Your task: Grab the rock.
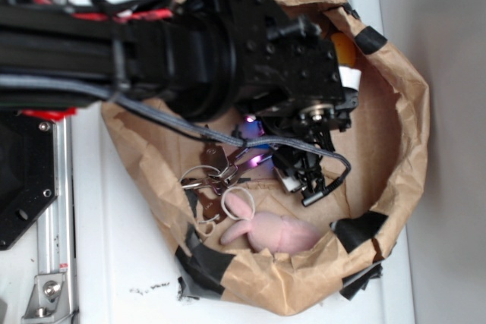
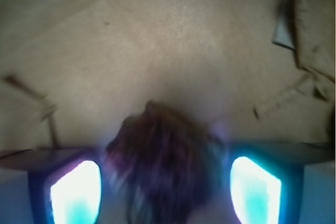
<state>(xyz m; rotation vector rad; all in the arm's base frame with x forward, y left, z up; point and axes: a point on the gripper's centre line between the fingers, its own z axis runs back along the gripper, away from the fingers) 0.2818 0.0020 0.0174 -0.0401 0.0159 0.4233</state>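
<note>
The rock (image 2: 165,166) is a dark brown-grey lump. In the wrist view it sits blurred between my two glowing fingertips (image 2: 76,192), on the brown paper floor. My gripper (image 2: 165,190) straddles it, jaws apart, with a thin gap on each side. In the exterior view the gripper (image 1: 307,184) is low inside the paper bag (image 1: 395,89). The rock is hidden there behind the arm.
A bunch of keys with rings (image 1: 213,180) lies left of the gripper. A pink plush bunny (image 1: 266,229) lies below it, against the bag's near wall. An orange and white object (image 1: 345,58) sits behind the wrist. The bag's taped walls ring the gripper.
</note>
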